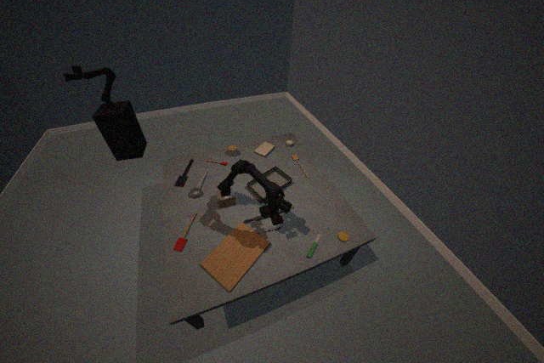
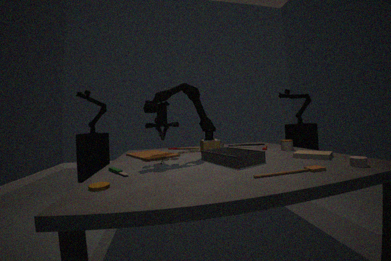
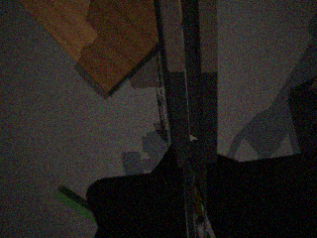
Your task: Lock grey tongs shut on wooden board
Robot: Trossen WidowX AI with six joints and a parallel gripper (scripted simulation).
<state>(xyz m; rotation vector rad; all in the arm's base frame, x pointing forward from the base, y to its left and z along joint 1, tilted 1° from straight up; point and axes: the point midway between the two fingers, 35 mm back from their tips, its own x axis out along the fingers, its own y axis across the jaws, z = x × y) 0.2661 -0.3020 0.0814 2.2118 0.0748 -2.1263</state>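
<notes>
My gripper (image 1: 274,219) (image 2: 162,139) (image 3: 180,145) points down and is shut on the grey tongs (image 1: 253,219) (image 3: 208,50), above the table between tin and board. In the wrist view the tongs' long arms run side by side from the fingers past the top edge, with a narrow dark gap between them. Their far ends are out of that view, and whether the lock holds cannot be told. The wooden board (image 1: 232,264) (image 2: 148,155) (image 3: 121,55) lies flat, left of the tongs in the wrist view. The roasting tin (image 1: 253,192) (image 2: 220,159) has no tongs across it.
A green-handled tool (image 1: 312,250) (image 2: 115,170) (image 3: 74,201) and a yellow disc (image 1: 342,236) (image 2: 98,186) lie near the table edge. A red spatula (image 1: 179,244) lies beyond the board. A wooden spatula (image 1: 301,167) (image 2: 284,172) lies beyond the tin.
</notes>
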